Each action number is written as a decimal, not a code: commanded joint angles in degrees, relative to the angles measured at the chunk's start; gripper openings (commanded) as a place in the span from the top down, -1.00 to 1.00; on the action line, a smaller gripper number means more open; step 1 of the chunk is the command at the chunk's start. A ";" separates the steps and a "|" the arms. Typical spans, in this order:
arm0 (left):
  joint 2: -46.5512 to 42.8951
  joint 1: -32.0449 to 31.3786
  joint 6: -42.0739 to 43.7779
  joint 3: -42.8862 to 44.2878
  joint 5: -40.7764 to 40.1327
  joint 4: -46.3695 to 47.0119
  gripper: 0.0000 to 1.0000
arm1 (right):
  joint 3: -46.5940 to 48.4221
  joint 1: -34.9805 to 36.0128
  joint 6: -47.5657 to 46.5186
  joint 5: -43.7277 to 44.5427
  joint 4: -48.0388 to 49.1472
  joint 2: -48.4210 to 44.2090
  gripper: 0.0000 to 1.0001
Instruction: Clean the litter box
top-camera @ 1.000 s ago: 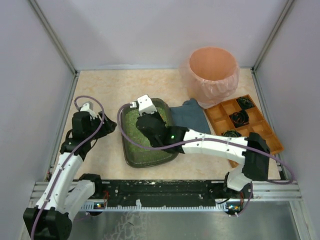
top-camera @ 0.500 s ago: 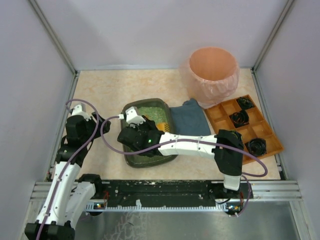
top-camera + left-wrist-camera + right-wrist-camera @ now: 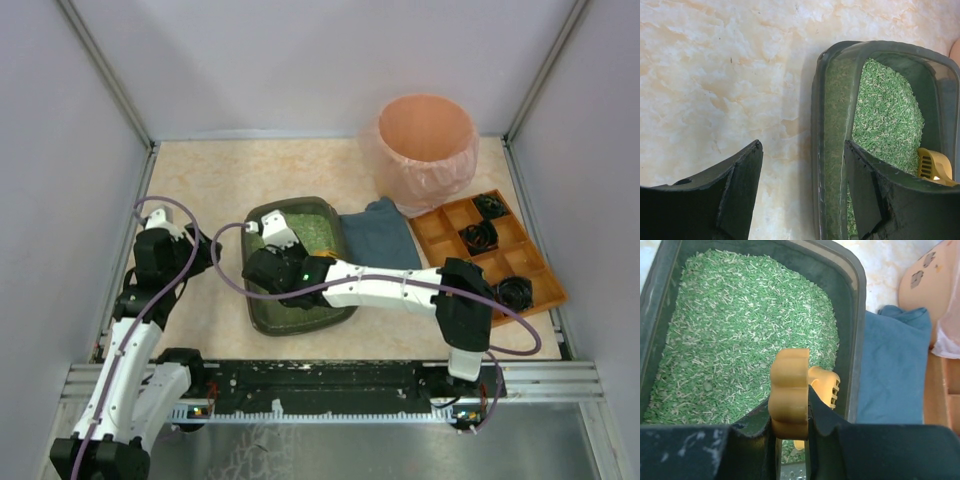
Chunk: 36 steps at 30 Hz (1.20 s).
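Scoop held over the litter box (image 3: 318, 318)

The right gripper (image 3: 790, 415) is clamped on a yellow scoop (image 3: 789, 395) above the green litter. The left gripper (image 3: 802, 147) stands parted and empty, in the air to the left of the box. The box sits centre frame, beside a blue cloth (image 3: 378, 235).

- Litter box (image 3: 858, 315): dark plastic, smooth, with a faint sheen on the rim.
- Litter (image 3: 740, 330): green granules, dry, matt and rough.
- Scoop (image 3: 789, 395): yellow plastic, smooth, with a dull shine.
- Cloth (image 3: 892, 365): blue fabric, soft, matt and creased.
- Table (image 3: 715, 75): marble-patterned top, smooth, lightly glossy.
- Bin (image 3: 425, 150): thin pink plastic liner, crinkled and shiny.
- Tray (image 3: 530, 265): orange plastic, matt.
- Left gripper (image 3: 802, 145) fingers (image 3: 740, 190): black, matt, with rough, scuffed edges.
- Rail (image 3: 330, 385): bare metal, dull.
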 commanded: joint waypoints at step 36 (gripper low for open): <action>1.93 0.54 1.08 -0.24 3.67 2.13 -0.42 | -26.82 -6.57 12.66 -16.01 46.00 -23.03 1.00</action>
